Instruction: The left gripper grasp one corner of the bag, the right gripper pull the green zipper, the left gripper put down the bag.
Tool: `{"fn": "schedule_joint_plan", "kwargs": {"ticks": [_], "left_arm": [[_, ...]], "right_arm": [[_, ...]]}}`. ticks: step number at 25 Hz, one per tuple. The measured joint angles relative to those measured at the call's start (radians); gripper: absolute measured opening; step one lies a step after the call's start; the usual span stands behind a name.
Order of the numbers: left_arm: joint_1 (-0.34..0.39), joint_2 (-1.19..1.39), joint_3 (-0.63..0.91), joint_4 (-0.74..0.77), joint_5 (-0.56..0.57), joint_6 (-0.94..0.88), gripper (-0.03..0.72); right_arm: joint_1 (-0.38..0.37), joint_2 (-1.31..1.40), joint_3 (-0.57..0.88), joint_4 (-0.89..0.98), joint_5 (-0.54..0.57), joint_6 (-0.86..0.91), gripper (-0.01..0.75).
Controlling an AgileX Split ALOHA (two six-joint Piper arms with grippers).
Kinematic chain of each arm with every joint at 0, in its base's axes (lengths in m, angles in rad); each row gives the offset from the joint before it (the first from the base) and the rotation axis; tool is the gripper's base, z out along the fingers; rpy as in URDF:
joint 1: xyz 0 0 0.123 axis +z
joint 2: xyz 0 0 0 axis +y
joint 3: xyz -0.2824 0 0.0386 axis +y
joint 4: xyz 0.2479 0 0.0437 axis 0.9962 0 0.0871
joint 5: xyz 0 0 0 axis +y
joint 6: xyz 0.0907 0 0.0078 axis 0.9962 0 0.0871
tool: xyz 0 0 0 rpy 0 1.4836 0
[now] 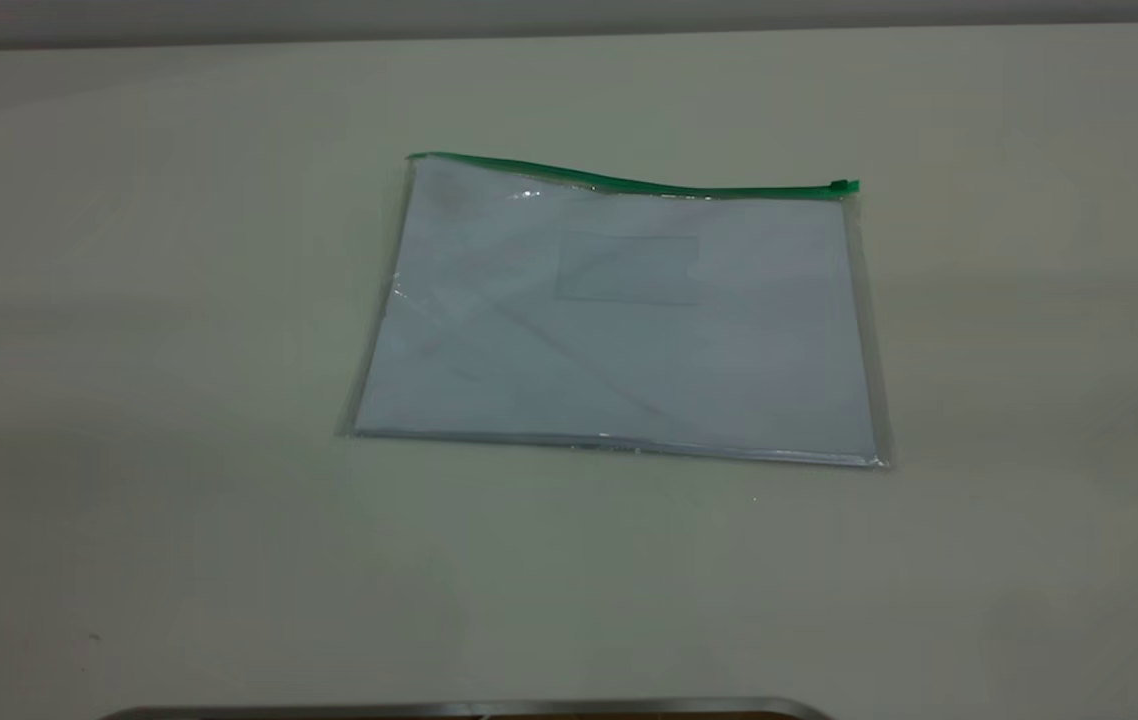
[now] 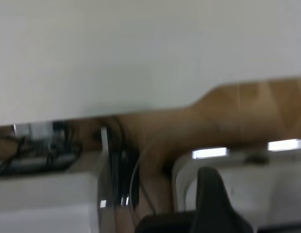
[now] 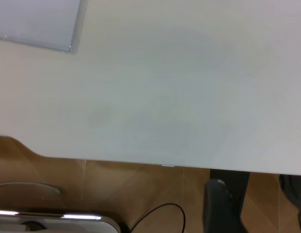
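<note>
The bag (image 1: 619, 320) lies flat at the middle of the table, clear plastic with white paper sheets and a small card pocket (image 1: 629, 268) inside. The green zipper (image 1: 629, 183) runs along its far edge, and the darker slider tab (image 1: 841, 186) sits at the right end. The strip's left corner (image 1: 414, 160) is slightly raised. Neither gripper shows in the exterior view. My left gripper (image 2: 211, 201) shows only as a black tip off the table's edge, over the floor. My right gripper (image 3: 219, 206) is likewise off the table's edge. A plain clear corner of the bag (image 3: 39, 22) shows in the right wrist view.
The white table (image 1: 129, 300) spreads wide around the bag. A metal rim (image 1: 469, 708) shows at the front edge. The wrist views show the table's edge (image 3: 141, 160), wooden floor, cables (image 2: 39, 150) and a table leg (image 3: 238, 187) below.
</note>
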State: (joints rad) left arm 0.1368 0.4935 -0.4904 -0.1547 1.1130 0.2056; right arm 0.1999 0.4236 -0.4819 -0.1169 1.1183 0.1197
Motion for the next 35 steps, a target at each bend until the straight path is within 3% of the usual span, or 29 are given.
{"fn": "schedule_joint_plan", "kwargs": {"ticks": [11,20,28,35], "left_arm": [[0.000,-0.371,0.002,0.008,0.011,-0.036,0.519],[-0.003,-0.512,0.002,0.009,0.026,-0.036,0.519],[-0.108,-0.512,0.002,0.010,0.028,-0.036,0.519],[-0.143,-0.512,0.002,0.011,0.028,-0.036,0.519]], "right_arm": [[-0.002,-0.035,0.000,0.000,-0.002,0.002,0.425],[-0.124,-0.338,0.000,0.000,0.001,0.002,0.425],[-0.163,-0.440,0.000,-0.002,0.012,-0.001,0.425],[-0.163,-0.440,0.000,-0.002,0.012,-0.002,0.425]]}}
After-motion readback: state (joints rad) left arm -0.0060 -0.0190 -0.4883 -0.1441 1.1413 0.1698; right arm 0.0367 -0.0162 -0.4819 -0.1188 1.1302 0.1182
